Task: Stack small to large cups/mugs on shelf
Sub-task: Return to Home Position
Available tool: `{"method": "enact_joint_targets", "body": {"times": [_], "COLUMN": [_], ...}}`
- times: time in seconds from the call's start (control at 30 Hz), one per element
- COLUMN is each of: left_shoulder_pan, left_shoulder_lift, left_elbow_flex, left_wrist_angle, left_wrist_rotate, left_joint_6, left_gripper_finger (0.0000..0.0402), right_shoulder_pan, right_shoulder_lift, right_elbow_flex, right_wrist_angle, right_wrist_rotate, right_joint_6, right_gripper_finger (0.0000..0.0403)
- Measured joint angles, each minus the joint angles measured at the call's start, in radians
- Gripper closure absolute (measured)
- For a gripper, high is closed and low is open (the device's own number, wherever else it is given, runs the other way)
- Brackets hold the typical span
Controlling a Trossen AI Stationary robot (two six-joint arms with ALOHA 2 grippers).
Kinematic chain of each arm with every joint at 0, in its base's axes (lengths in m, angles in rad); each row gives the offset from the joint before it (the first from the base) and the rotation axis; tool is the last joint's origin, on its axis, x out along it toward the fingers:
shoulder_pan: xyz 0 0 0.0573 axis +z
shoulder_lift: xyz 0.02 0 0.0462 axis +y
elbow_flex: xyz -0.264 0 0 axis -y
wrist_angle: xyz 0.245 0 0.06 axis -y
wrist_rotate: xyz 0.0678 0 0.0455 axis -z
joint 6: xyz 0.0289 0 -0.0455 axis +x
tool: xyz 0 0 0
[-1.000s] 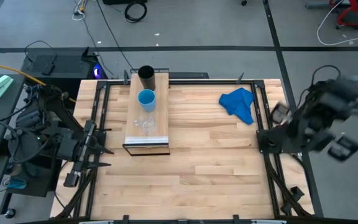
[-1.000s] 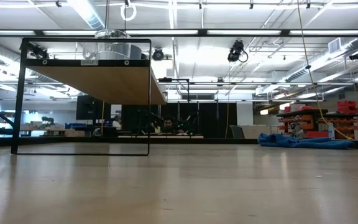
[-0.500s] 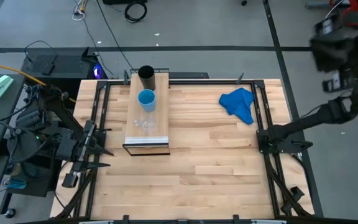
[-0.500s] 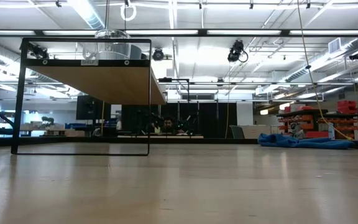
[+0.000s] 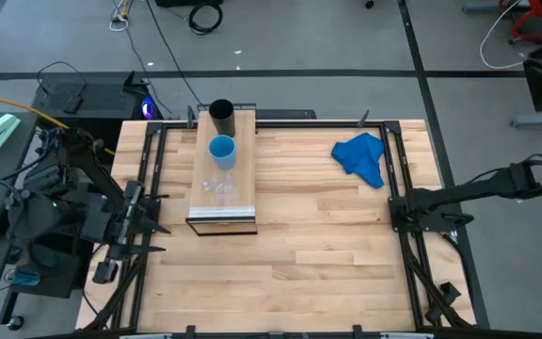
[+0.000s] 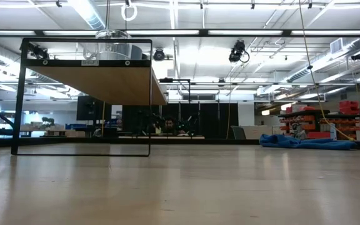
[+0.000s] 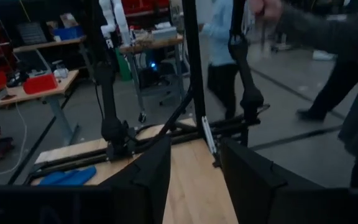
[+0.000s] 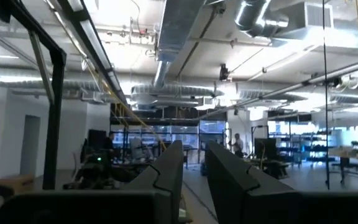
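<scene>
The shelf stands on the table's left half, its long side running from near to far. Three cups stand in a row on its top, each on its base: the black cup at the far end, the blue cup in the middle, the clear glass toward the near end. The low view shows the shelf raised on a dark frame with the clear glass on top. My left gripper waits part open above the table's left edge. My right gripper is part open, raised high beyond the right edge, facing the room.
A crumpled blue cloth lies on the table's far right part, also in the low view. Dark frame rails run along the table's left and right sides. People walk in the room past the table.
My right arm has unfolded from its rest at the table's right edge and swung up and away to the right, off the table, its gripper now high at the far right. The cups and the shelf have stayed put.
</scene>
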Motion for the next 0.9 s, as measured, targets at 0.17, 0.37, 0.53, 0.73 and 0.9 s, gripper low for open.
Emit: {"method": "enact_joint_targets", "body": {"times": [0.17,0.37,0.53,0.73,0.9], "left_shoulder_pan": [0.004,0.055,0.083,0.082,0.082], "left_shoulder_lift": [-0.080,-0.229,-0.340,-0.426,-0.462], "left_elbow_flex": [0.000,0.000,0.004,0.000,-0.002], "left_wrist_angle": [0.015,0.028,0.027,-0.067,-0.168], "left_wrist_rotate": [0.015,0.126,0.133,0.256,0.289], "left_joint_6": [0.031,0.129,0.172,0.156,0.092], "left_gripper_finger": [0.0261,0.0258,0.0251,0.0249,0.0254], "right_shoulder_pan": [0.000,0.000,0.000,0.000,0.000], "right_shoulder_lift": [-0.061,-0.114,-0.146,-0.168,-0.198], "right_elbow_flex": [-0.093,-0.258,-0.406,-0.561,-0.666], "right_wrist_angle": [0.003,0.095,0.197,0.284,0.397], "right_wrist_rotate": [0.003,0.045,0.020,-0.044,-0.079], "right_joint_6": [0.027,0.063,0.114,0.178,0.212], "right_gripper_finger": [0.0328,0.0328,0.0328,0.0328,0.0328]}}
